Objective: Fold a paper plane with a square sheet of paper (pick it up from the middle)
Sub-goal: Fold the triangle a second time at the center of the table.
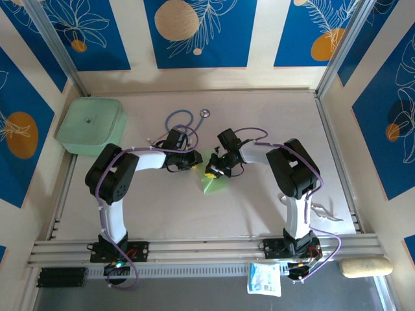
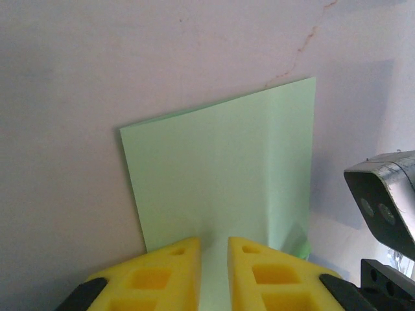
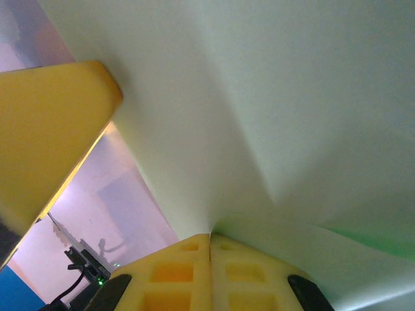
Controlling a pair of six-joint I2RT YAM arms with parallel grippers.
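paper (image 1: 213, 186) half hidden under right pincer (image 1: 211, 172), edges cropped close up

- Square sheet of paper (image 2: 220, 175): plain pale green, unmarked. A deeper green is seen along one lower folded edge.
- Left gripper (image 2: 214, 243) and right gripper (image 3: 211, 238): fingers are finished in bright yellow and backed by black.
- Arms (image 1: 115, 220): white links are joined by black housings, and purple cables are run along them.
- Box (image 1: 91, 126): uniform mint green.
- Stethoscope (image 1: 176, 120): blue tubing, silver-grey chest piece.
- Worktop (image 1: 272, 110): pale beige, unpatterned.
- Wall panels (image 1: 194, 32): deep blue, overlaid with white line-drawn leaves and orange or tan discs, and separated by cream strips.
- Pouch (image 1: 264, 278): white with blue print.
- Pad (image 1: 366, 266): beige.
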